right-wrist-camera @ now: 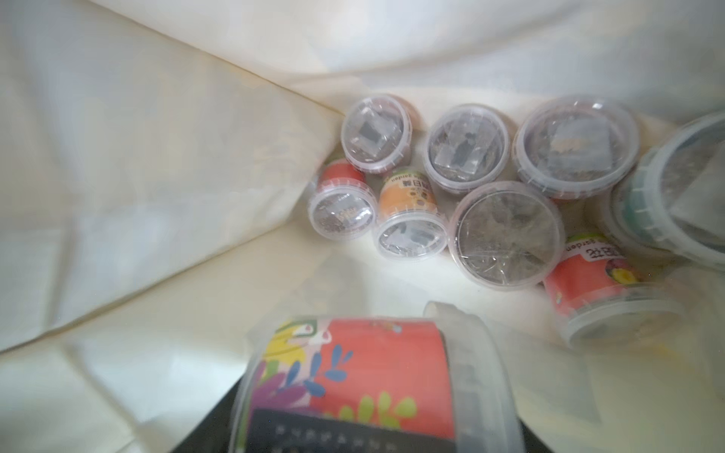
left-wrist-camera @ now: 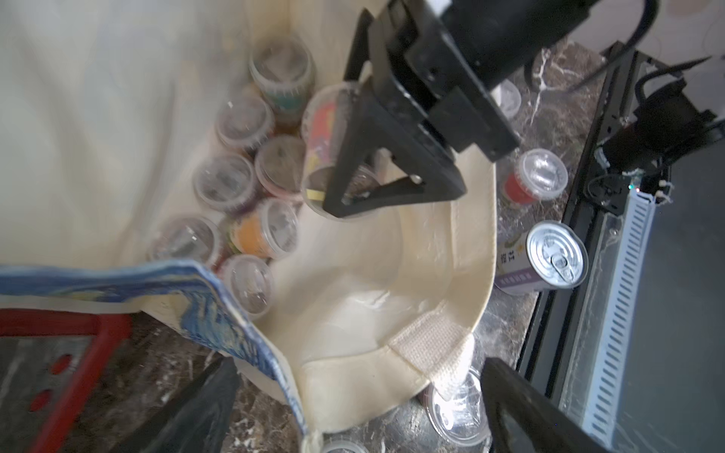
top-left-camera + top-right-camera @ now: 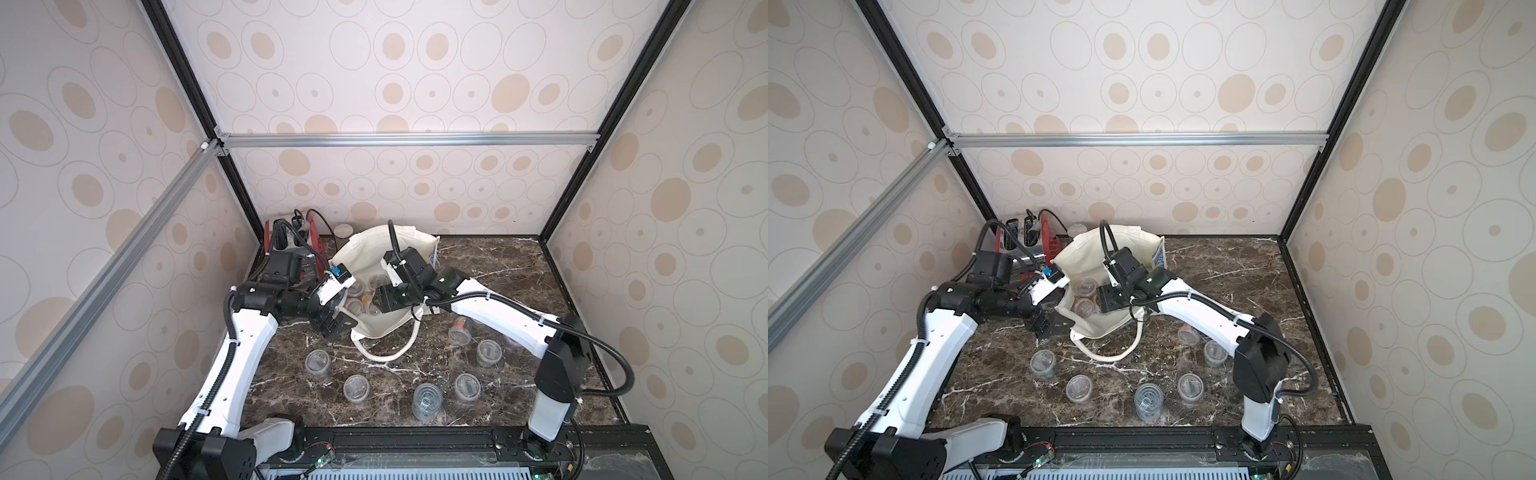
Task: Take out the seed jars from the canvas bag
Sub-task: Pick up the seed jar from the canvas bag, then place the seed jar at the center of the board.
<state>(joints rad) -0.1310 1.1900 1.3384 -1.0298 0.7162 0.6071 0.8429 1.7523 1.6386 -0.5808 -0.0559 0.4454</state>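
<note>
Canvas bag (image 3: 384,325) partly hiding seed jars (image 1: 467,149), gripped jar (image 1: 365,384) cropped

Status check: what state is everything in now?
Canvas bag: open, slumped on table.
Right end effector: shut on a red-labelled seed jar inside the bag.
Left end effector: open, at the bag's rim.
Seed jars in bag: lidded, some tipped.
Seed jars on table: out of the bag, lidded.
Drink can: upright, unopened.

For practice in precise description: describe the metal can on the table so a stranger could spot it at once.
On the table, look in front of the canvas bag, toward the robot's base, at the row of seed jars. The can stands upright among them; it alone has a silver pull-tab top, not a clear lid.
</note>
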